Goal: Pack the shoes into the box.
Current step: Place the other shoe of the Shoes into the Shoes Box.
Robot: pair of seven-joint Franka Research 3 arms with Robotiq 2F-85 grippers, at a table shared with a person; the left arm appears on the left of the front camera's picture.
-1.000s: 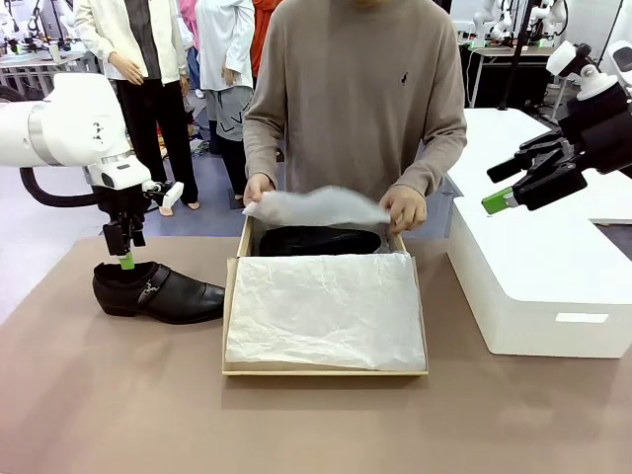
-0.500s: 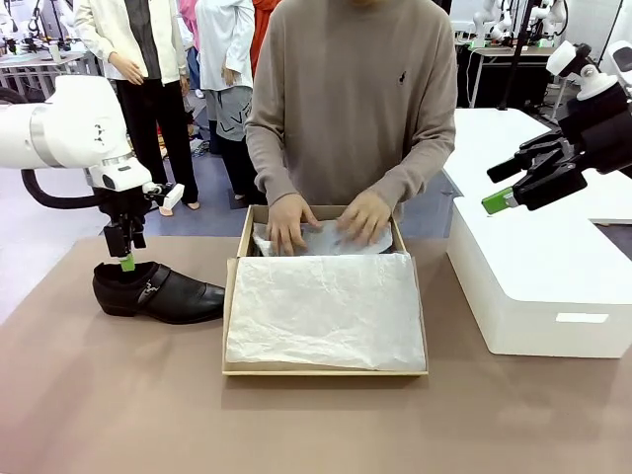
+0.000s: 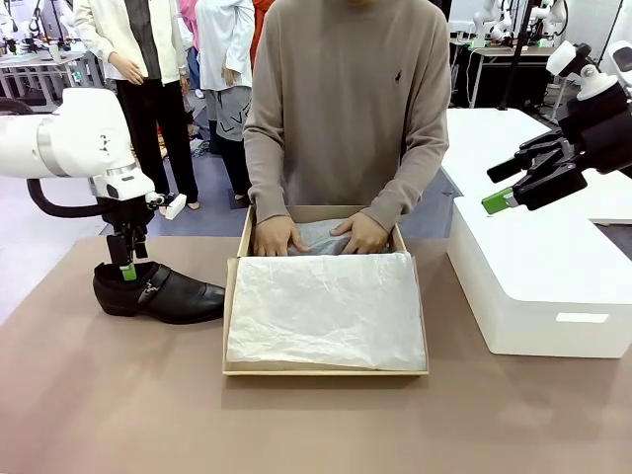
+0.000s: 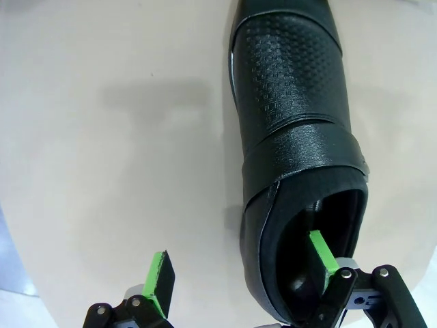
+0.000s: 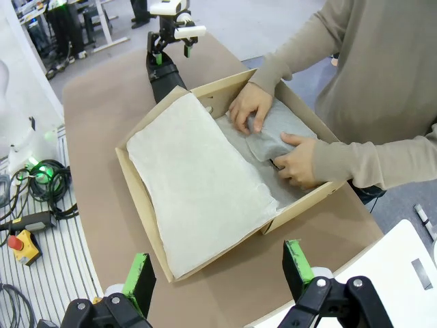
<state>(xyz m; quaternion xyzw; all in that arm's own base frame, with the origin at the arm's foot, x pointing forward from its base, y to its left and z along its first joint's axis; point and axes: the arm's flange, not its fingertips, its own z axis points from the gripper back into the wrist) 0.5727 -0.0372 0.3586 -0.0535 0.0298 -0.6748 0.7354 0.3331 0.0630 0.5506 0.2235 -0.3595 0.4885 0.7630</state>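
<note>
One glossy black shoe [image 3: 163,292] lies on the brown table left of the box [image 3: 326,372], toe toward it. My left gripper [image 3: 126,269] stands open at its heel. In the left wrist view one green pad is inside the opening of the shoe [image 4: 293,123] and the other is outside its side wall, with the left gripper [image 4: 239,263] straddling that wall. The tan box [image 5: 225,85] is lined with white tissue [image 3: 326,308]. The person's hands [image 3: 276,237] press tissue over the second shoe, which is hidden at the far end. My right gripper [image 3: 496,188] hangs open, high at the right.
A large white box [image 3: 533,267] sits on the table right of the tan box, under my right gripper [image 5: 218,270]. Bare brown table [image 3: 118,405] stretches in front. Cables and a red stop button [image 5: 17,242] lie beyond the table edge. Clothed mannequins stand behind.
The person has laid the tissue down over the shoe in the box and now presses it with both hands. My left gripper has shifted slightly right and lower at the shoe's heel.
</note>
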